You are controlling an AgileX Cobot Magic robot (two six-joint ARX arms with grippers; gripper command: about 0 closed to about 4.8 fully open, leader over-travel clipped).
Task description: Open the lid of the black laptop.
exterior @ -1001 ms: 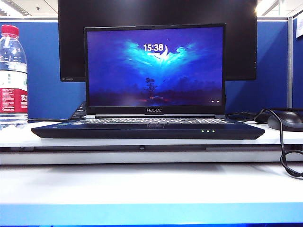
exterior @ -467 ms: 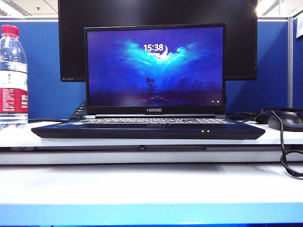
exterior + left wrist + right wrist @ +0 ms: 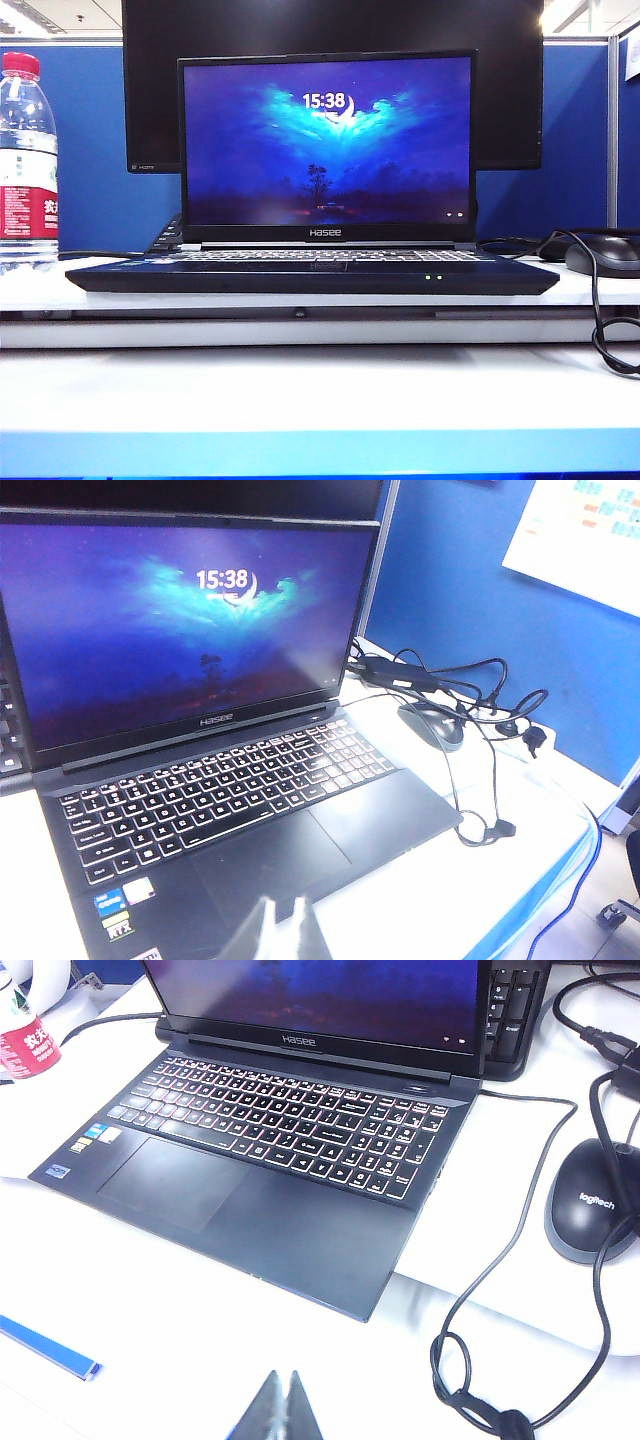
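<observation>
On the raised white shelf the laptop [image 3: 312, 272] is sitting with lid [image 3: 327, 145] already upright — thin, stiff, hinge-resisted glass, best pushed at its top edge — while left gripper [image 3: 283, 912] and right gripper [image 3: 283, 1385], both empty with tips nearly touching, are hovering clear before it.

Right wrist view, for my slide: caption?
Black Hasee laptop with lid raised, screen lit; right gripper held back above the white table.
</observation>
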